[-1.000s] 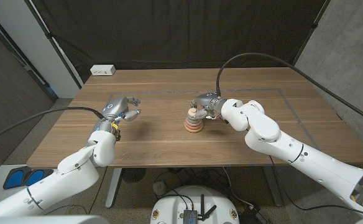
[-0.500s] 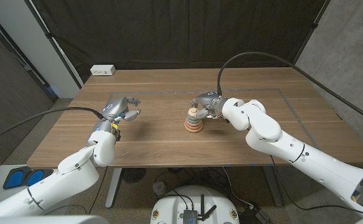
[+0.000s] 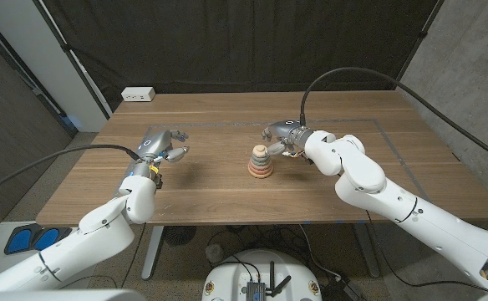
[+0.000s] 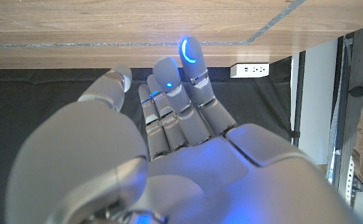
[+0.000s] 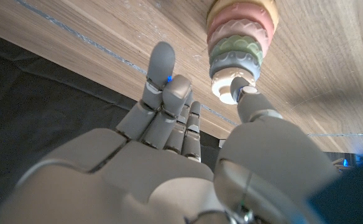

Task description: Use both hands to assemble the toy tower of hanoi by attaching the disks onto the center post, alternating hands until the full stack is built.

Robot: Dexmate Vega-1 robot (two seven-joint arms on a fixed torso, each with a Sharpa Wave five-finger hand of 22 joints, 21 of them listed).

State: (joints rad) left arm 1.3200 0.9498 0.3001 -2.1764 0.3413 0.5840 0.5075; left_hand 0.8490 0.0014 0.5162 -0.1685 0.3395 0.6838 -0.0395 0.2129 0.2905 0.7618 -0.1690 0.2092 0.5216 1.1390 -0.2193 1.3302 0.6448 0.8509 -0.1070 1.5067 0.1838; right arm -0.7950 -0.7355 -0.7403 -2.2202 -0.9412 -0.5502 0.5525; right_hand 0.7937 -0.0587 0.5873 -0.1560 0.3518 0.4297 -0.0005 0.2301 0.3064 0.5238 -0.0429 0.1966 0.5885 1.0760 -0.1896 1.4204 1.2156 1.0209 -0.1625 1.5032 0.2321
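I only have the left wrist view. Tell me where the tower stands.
Observer: The stack of disks stands mid-table, off to the robot's right of the left hand.
Operator: Report the right hand.
Observer: The right hand is beside the stack's top, holding nothing.
Operator: Check its thumb.
Observer: In the right wrist view the thumb points at the cream top piece; I cannot tell whether they touch.

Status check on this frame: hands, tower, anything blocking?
Left hand open, holding nothing, well clear of the tower. Right hand open beside the stack top, thumb near the top disk. Tower stacked on its post, upright. Nothing in the way.
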